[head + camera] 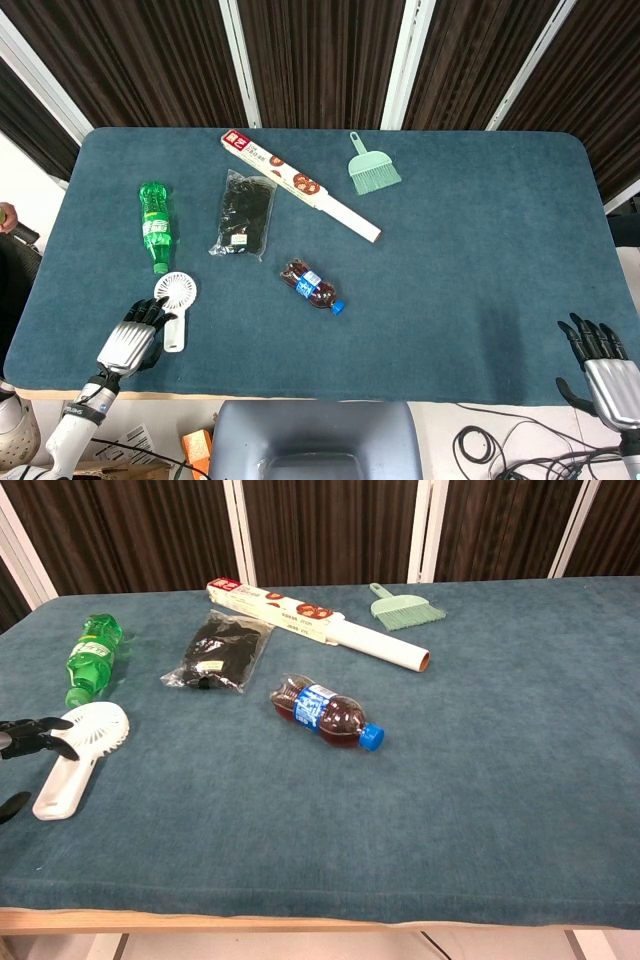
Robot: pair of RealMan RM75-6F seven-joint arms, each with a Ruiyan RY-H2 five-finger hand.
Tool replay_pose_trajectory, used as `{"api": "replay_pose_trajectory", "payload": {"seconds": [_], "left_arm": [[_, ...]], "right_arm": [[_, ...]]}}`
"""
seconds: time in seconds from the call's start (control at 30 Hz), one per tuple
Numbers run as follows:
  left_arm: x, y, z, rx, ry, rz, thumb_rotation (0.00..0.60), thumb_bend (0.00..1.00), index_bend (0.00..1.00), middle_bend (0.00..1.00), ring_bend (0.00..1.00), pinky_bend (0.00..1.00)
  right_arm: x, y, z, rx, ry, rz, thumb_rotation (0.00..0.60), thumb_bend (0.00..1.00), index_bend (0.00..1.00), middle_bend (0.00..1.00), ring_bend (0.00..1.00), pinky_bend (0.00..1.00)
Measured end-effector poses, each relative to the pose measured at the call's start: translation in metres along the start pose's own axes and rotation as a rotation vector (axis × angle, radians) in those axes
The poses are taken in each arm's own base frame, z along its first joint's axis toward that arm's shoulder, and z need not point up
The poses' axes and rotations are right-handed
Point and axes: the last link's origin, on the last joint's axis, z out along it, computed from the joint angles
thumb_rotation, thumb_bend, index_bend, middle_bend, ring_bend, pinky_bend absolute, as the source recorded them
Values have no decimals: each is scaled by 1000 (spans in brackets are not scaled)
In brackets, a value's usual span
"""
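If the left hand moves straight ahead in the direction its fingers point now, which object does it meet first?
Most likely the white handheld fan: the left hand has its fingertips already at the fan, though contact is unclear. Beyond it lies the green bottle.
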Motion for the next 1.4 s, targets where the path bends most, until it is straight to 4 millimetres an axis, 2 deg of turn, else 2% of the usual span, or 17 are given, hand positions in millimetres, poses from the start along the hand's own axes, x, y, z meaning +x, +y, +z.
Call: {"api": "replay_pose_trajectory", "payload": {"seconds": [0.23,0.37,0.57,0.8,1.13,1.4], "left_arm": [[-3,1,-1,-4,-36,-9,600,580,263,0,0,83],[-5,2,-3,-14,-89,-28,600,597,319,0,0,83],[0,3,-6,-26,-105,-42,600,610,330,0,0,83],[17,4,-6,-57,40,-47,600,599,251,0,0,83],[27,2,-20,-98,162,-46,600,598,241,0,0,83],[35,6,-46,-96,209,-42,600,543,44,0,0,83]], "right_arm": [[0,1,0,-4,1,-1,600,286,0,0,0,0],[0,1,1,-5,-1,-2,600,286,0,0,0,0],[-1,1,1,-6,-2,-2,600,286,0,0,0,0],[-1,1,1,-7,-2,-2,600,286,0,0,0,0],[-1,0,2,-11,-1,-4,600,286,0,0,0,0],[-1,1,1,-13,0,-5,600,286,0,0,0,0]]}}
